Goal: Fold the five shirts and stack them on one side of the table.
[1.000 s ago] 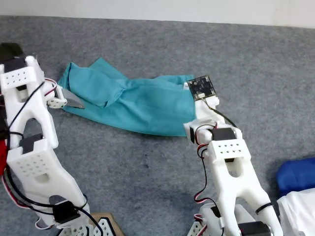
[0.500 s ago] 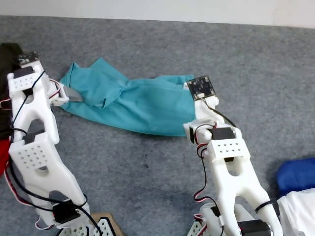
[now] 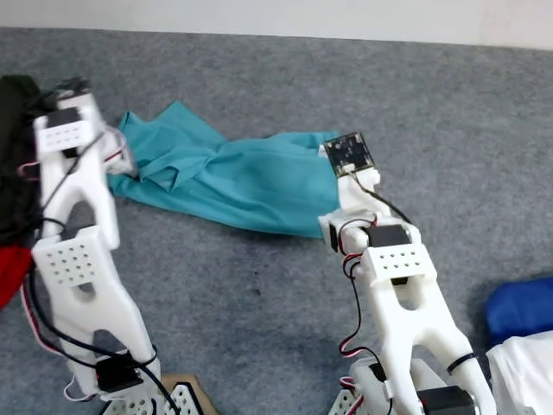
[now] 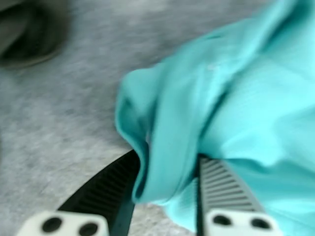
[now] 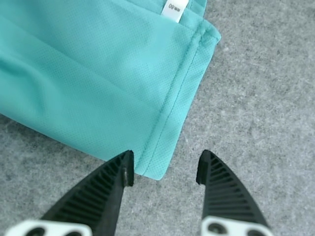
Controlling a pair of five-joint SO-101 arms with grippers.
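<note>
From above, the teal shirt lay crumpled on the grey table between both arms; in the left wrist view the left gripper was closing on a bunched fold of it, and in the right wrist view the right gripper stood spread over its hemmed corner.

White perforated arms, black servos, red-black-white cables, hand with ribbed black fingers.

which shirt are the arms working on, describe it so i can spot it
On the grey table, look between the two white arms. The teal shirt stretches from the left gripper to the right gripper. Unlike the black garment and blue garment bunched at the edges, it is teal and spread out.
</note>
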